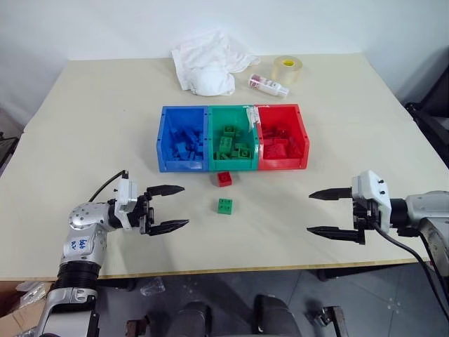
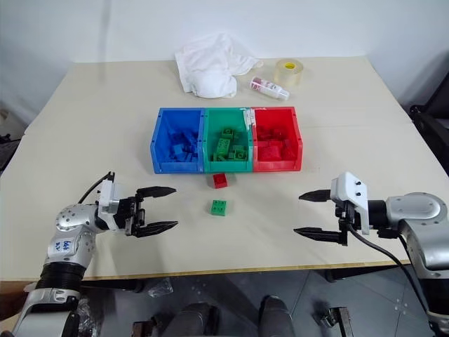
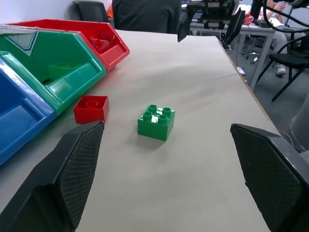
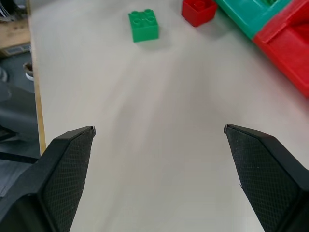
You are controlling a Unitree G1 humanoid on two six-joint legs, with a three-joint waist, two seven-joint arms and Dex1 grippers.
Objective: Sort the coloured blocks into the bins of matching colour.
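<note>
- The left hand [image 1: 168, 208] hovers low over the bench [image 1: 91, 133] near its front left, pointing toward the middle, its two black fingers spread wide with nothing between them.
- The blue bin [image 1: 182, 139] stands leftmost in the joined row at the bench's middle, with blue blocks piled inside.
- The green bin [image 1: 232, 138] sits in the middle of the row and holds several green blocks.
- A red block [image 1: 224, 178] lies on the bench just in front of the green bin, near its wall; whether it touches the wall I cannot tell.
- A green block [image 1: 225, 206] lies a little nearer the front edge than the red block, apart from it, studs up. It sits between the two hands, nearer the left hand, roughly in line with that hand's fingers and clear of their tips.
- The red bin [image 1: 283, 136] closes the row on the right and holds red blocks.
- The right hand [image 1: 324, 212] hovers over the bench near its front right, pointing toward the middle, fingers spread wide and holding nothing. Both loose blocks lie well apart from it, out beyond its fingertips.
- Behind the bins, at the far side of the bench, lie a crumpled white cloth [image 1: 207, 63], a small bottle [image 1: 268, 86] on its side, and a roll of clear tape [image 1: 287, 69].
</note>
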